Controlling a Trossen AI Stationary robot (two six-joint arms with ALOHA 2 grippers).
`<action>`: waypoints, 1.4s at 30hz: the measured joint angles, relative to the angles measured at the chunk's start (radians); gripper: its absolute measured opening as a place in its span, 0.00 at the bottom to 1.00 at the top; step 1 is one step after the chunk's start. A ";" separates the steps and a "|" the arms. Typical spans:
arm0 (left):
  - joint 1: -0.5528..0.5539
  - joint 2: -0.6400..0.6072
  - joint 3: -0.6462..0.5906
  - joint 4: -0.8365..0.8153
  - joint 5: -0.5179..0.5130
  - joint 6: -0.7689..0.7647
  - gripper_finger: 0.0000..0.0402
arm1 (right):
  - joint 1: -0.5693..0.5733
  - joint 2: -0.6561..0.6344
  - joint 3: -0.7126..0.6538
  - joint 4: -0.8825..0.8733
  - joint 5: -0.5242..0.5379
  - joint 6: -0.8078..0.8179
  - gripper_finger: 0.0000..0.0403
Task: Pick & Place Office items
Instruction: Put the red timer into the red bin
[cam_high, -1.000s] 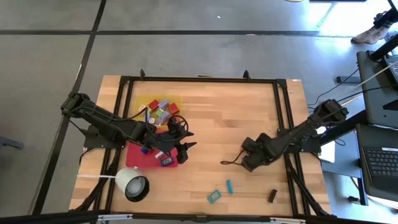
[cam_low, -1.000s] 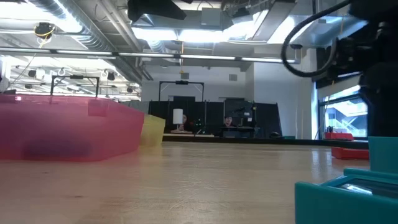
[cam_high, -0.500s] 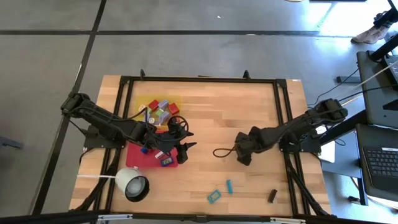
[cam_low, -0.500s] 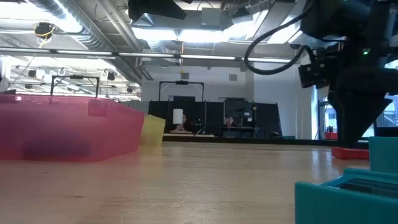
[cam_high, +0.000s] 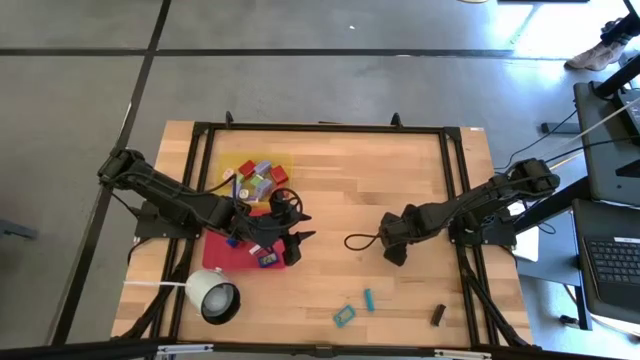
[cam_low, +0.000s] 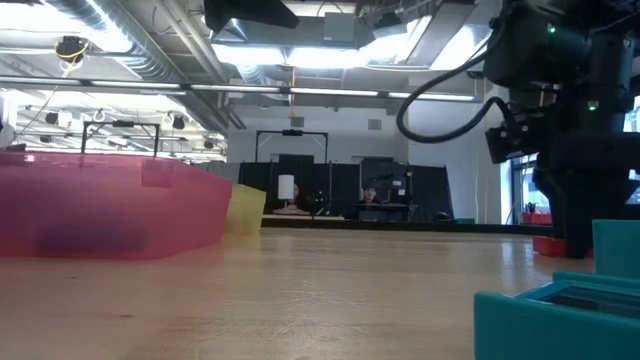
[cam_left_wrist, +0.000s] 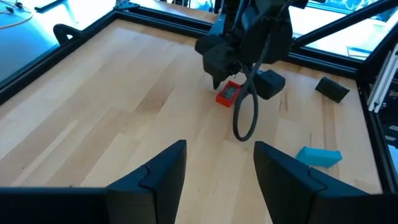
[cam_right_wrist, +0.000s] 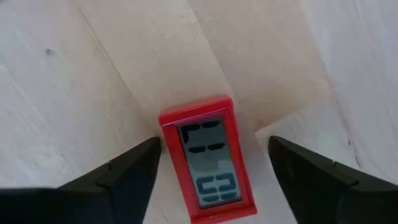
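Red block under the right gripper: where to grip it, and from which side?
Across its two long edges, coming straight down. The red block lies flat on the table, a narrow rectangle with its grey-window face up. The right gripper hangs open above it, a finger off each long side, so probably just descend and close.

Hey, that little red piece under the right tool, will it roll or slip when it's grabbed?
Probably no rolling: the red piece is boxy and lies flat. It looks rigid and likely light. Its smooth sides might slip between the open right tool fingers.
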 joint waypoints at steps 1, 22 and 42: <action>0.000 0.000 0.000 0.000 0.000 0.000 0.46 | 0.000 0.000 0.000 0.002 0.000 -0.003 0.72; 0.001 0.000 0.000 0.001 -0.002 -0.026 0.46 | 0.045 0.004 0.043 0.031 0.147 0.053 0.35; 0.024 0.164 -0.002 0.249 0.086 -0.372 0.52 | 0.251 0.003 0.377 0.293 0.594 -0.586 0.35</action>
